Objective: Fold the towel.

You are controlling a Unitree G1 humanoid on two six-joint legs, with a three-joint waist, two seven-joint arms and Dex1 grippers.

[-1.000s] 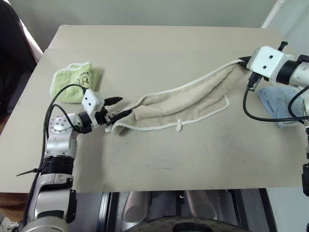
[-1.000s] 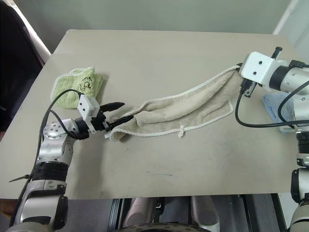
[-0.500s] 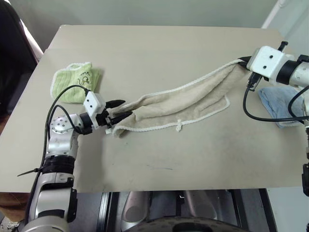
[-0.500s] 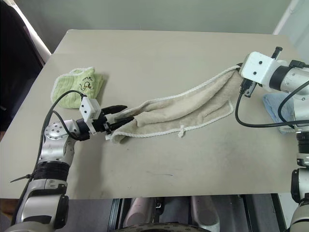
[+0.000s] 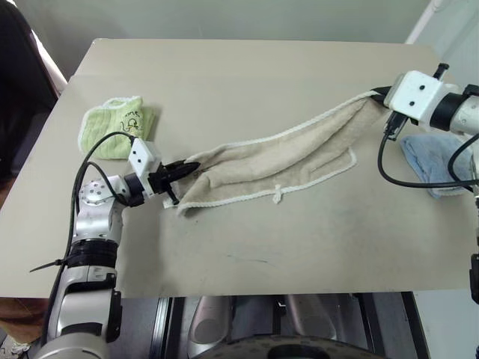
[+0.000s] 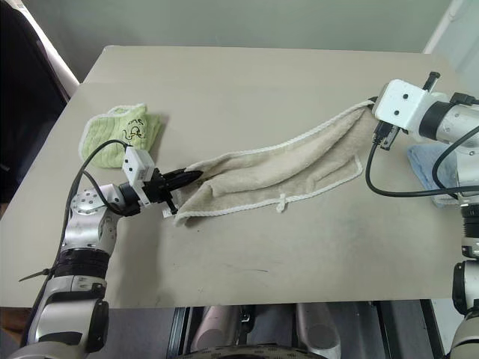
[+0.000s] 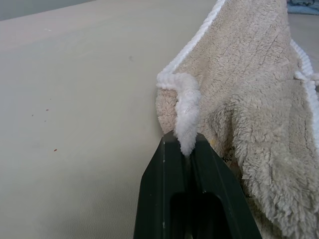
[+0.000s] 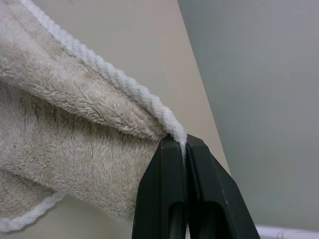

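Left eye view: the towel (image 5: 281, 161) stretches across the desk (image 5: 247, 82) from centre-left to upper right, its ends pinched by the left gripper (image 5: 193, 166) and right gripper (image 5: 380, 96).

Left wrist view: fingers (image 7: 164, 199) clenched on white corded edging (image 7: 185, 119).

Right wrist view: fingers (image 8: 159, 199) clamp the towel's corded corner.

Left claw (image 5: 185, 167): low on the robot's left, pointing inward, fingers pinched together on a corded corner of the towel (image 5: 284, 157). Right claw (image 8: 185, 145): raised at far right, fingers pinched on the opposite corner.
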